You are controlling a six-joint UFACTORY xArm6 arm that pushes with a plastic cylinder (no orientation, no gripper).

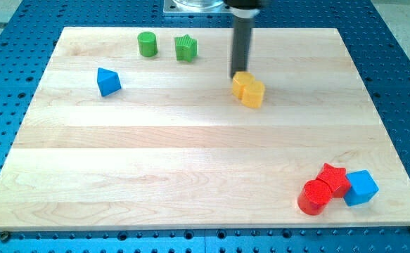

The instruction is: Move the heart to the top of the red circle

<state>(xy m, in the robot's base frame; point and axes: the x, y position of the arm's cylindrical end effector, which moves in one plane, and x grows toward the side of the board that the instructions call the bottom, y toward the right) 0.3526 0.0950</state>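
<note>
The yellow heart (249, 90) lies on the wooden board right of centre, toward the view's top. My tip (237, 75) stands at the upper left edge of the yellow hexagon between it and the heart, touching or nearly touching it. The red circle (312, 197) lies near the view's bottom right corner, far below and right of the heart. A red star (332, 178) touches the circle on its upper right.
A blue cube (361, 187) sits right of the red star. A green cylinder (147, 43) and a green star (186, 48) lie near the board's top edge. A blue triangle (107, 81) lies at the upper left. The board's edge (205, 228) borders a blue perforated table.
</note>
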